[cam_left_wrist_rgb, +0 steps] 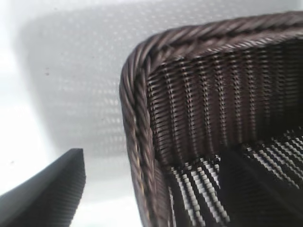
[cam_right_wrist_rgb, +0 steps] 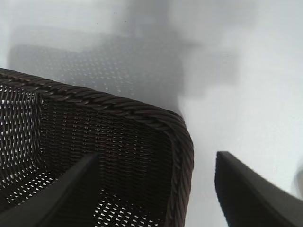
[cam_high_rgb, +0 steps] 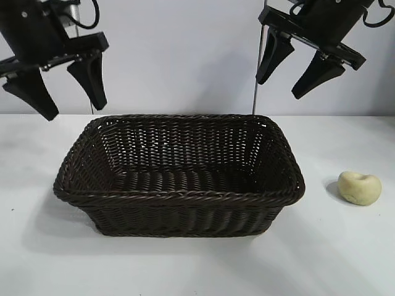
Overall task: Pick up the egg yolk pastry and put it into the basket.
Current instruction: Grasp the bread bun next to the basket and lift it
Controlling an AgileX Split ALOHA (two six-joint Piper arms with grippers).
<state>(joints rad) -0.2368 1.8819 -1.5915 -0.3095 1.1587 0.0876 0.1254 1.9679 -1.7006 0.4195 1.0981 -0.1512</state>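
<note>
The egg yolk pastry (cam_high_rgb: pixel 359 187), a small pale yellow lumpy bun with a dimple, lies on the white table to the right of the basket. The dark brown wicker basket (cam_high_rgb: pixel 179 195) stands in the middle of the table with nothing visible inside. Its corner also shows in the left wrist view (cam_left_wrist_rgb: pixel 137 109) and in the right wrist view (cam_right_wrist_rgb: pixel 180 142). My left gripper (cam_high_rgb: pixel 74 113) hangs open above the basket's back left corner. My right gripper (cam_high_rgb: pixel 279 90) hangs open above the basket's back right corner, up and to the left of the pastry.
The white table (cam_high_rgb: pixel 345 259) stretches around the basket on all sides. A thin metal pole (cam_high_rgb: pixel 258 68) stands behind the basket's back right corner, against a pale wall.
</note>
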